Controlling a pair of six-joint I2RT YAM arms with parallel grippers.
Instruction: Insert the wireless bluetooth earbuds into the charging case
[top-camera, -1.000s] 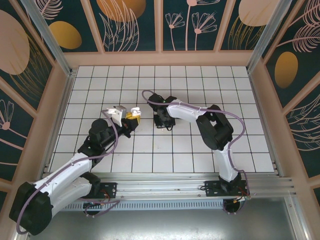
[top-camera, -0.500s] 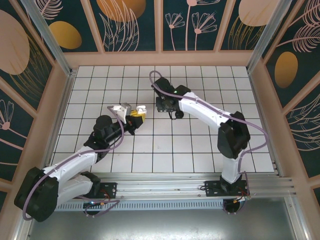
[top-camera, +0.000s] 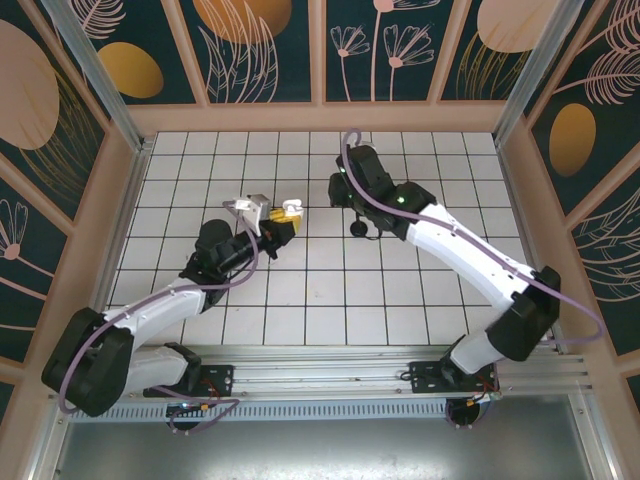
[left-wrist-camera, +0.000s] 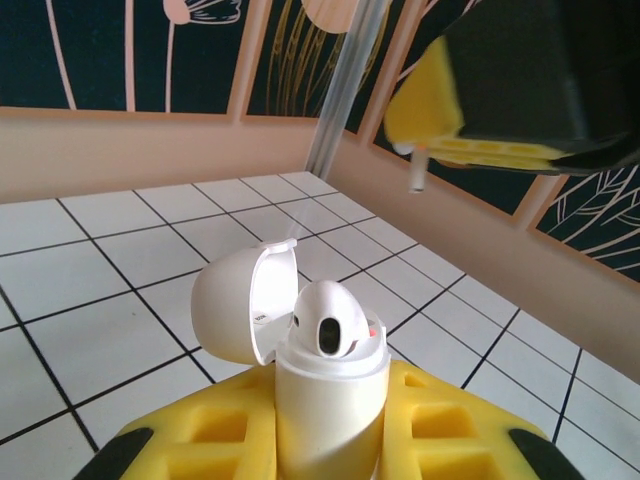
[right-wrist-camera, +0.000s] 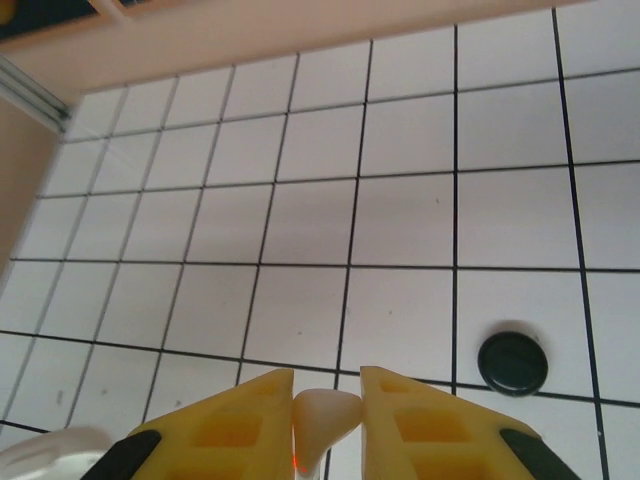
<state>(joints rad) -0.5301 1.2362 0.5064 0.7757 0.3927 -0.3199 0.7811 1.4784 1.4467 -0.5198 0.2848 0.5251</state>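
Earbud (right-wrist-camera: 322, 415) in right end effector (right-wrist-camera: 327, 390), white case (left-wrist-camera: 330, 375) in left

The right end effector's fingers stand narrow, pinching the white earbud. The left end effector (left-wrist-camera: 335, 412) clamps the white case, lid (left-wrist-camera: 235, 310) open, a second earbud (left-wrist-camera: 328, 322) seated inside. A black case (right-wrist-camera: 512, 362) lies on the surface (right-wrist-camera: 400, 220) ahead-right of the right end effector

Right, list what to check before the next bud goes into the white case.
1. Left end effector clamped on the white charging case: ok.
2. Case lid open: ok.
3. First white earbud seated in the case: ok.
4. Room beside it for another bud: cannot tell, the seated one hides it.
5. Right end effector gripping the second white earbud: ok.
6. That bud lined up over the case: not ok; in the left wrist view it hangs high and off to the side.
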